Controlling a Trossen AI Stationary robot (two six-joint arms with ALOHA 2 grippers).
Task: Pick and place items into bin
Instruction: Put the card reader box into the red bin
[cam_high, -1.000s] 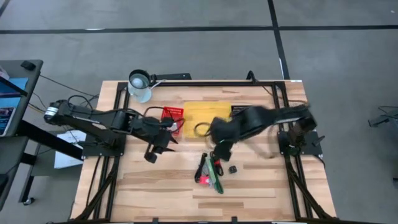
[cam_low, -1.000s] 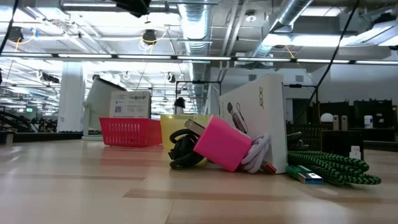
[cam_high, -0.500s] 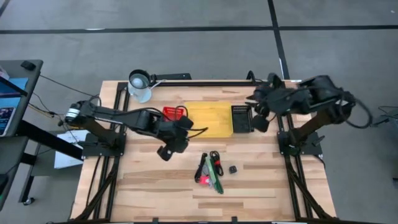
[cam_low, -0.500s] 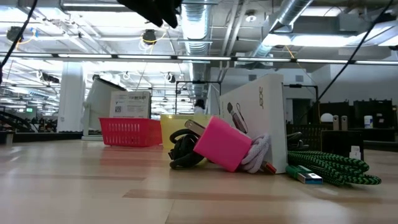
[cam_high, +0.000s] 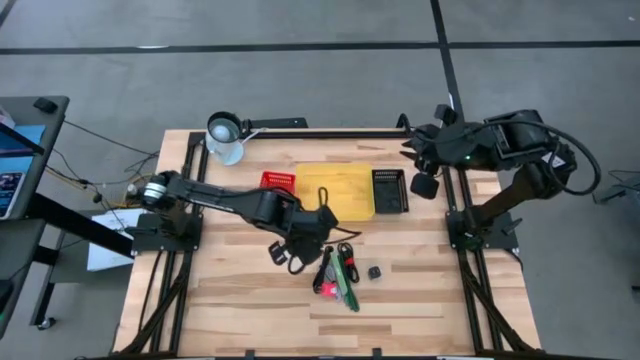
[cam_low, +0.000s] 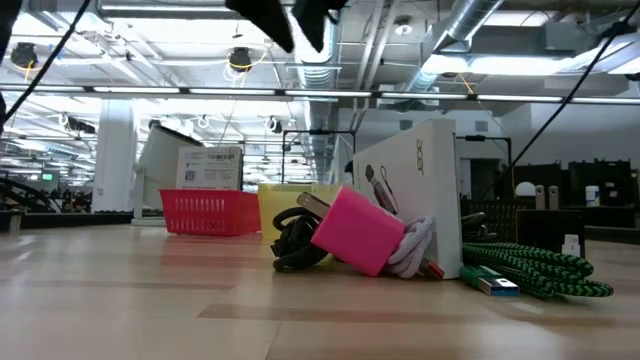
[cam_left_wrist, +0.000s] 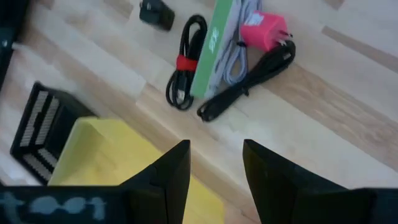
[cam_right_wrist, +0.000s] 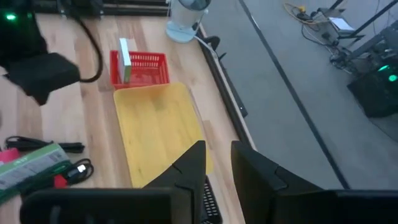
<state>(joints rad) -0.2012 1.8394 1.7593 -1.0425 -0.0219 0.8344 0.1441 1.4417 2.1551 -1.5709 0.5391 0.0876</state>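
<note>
The items lie in a cluster on the wood near the table's middle: a slim green box (cam_high: 346, 275) (cam_left_wrist: 217, 40), black cords (cam_left_wrist: 185, 62), a pink charger (cam_high: 327, 289) (cam_left_wrist: 263, 31) (cam_low: 360, 232) and a small black cube (cam_high: 374, 271) (cam_left_wrist: 157, 14). The yellow bin (cam_high: 335, 190) (cam_right_wrist: 158, 130) sits on the far side of them. My left gripper (cam_high: 292, 253) (cam_left_wrist: 214, 168) hovers open just left of the cluster, above the table, holding nothing. My right gripper (cam_high: 425, 187) (cam_right_wrist: 217, 165) is nearly closed, drawn back near the table's far right corner.
A red basket (cam_high: 278, 182) (cam_right_wrist: 140, 67) with a small box in it stands left of the yellow bin, a black basket (cam_high: 389, 190) right of it. A lamp (cam_high: 224, 133) sits at the far left. Bare wood lies toward the near edge.
My right arm has swung away from above the items and bin toward the table's far right corner. My left arm has reached rightward and toward the near edge, from beside the red basket to just left of the item cluster. The items have not moved.
</note>
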